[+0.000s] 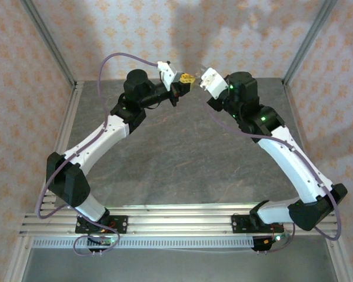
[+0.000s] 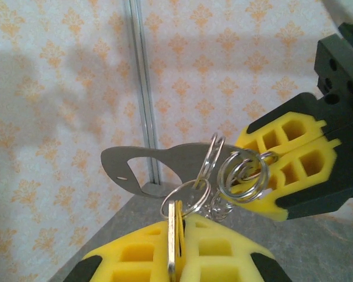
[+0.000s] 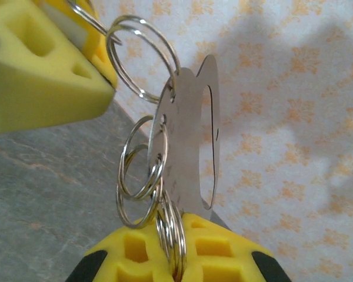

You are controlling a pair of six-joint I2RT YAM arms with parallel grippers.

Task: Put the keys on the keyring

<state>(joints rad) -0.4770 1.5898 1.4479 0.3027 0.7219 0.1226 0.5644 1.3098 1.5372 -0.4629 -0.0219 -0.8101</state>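
Note:
Both arms are raised over the table with their tips meeting in mid-air. My left gripper (image 2: 185,222) (image 1: 184,80) is shut on a key (image 2: 174,235), seen edge-on with a yellowish head and a dull metal blade. A silver split ring (image 2: 195,189) circles the key's top end; I cannot tell whether it passes through the head. My right gripper (image 3: 180,226) (image 2: 257,158) (image 1: 195,79) is shut on the keyring (image 3: 177,238), a chain of linked silver split rings (image 3: 142,167) carrying a flat grey metal tag (image 3: 191,147) (image 2: 165,161). The left gripper's yellow fingers (image 3: 41,76) show at the upper left of the right wrist view.
The grey table top (image 1: 176,153) lies well below both grippers. Patterned walls (image 1: 235,29) and aluminium posts (image 1: 53,47) enclose the back and sides. Purple cables (image 1: 115,59) loop off the arms. The arm bases stand on a rail (image 1: 176,223) at the near edge.

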